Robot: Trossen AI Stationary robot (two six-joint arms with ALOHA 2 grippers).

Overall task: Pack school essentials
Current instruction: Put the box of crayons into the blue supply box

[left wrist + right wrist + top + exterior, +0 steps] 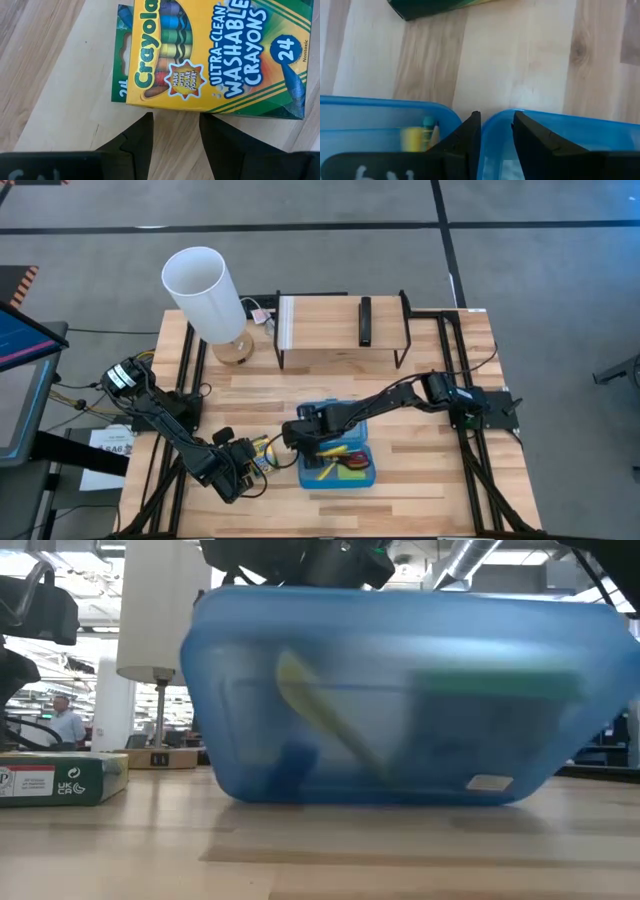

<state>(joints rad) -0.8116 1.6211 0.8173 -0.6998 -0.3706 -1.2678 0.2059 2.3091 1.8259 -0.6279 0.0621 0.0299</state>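
Wood-plank tabletop (420, 430) on a black frame, set on a grey floor (520, 270) crossed by dark seam lines. At the tabletop's far edge: a lamp with white shade (205, 290) on a wooden base, and a black wire rack (340, 330). Beyond, an open hall with ceiling ducts (470, 560), bright overhead lighting and a distant person (68, 725).

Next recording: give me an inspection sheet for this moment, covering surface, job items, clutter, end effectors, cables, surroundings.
Surface: wooden table, no spills seen.
Job's things: crayon box flat on the table beside the blue case; pencils and scissors inside the case.
Clutter: white lamp and black wire rack at the far edge.
Grippers: left end effector open, just short of the crayon box; right end effector straddling the case's rim.
Cables: wires by the lamp base.
Surroundings: a person in the background.
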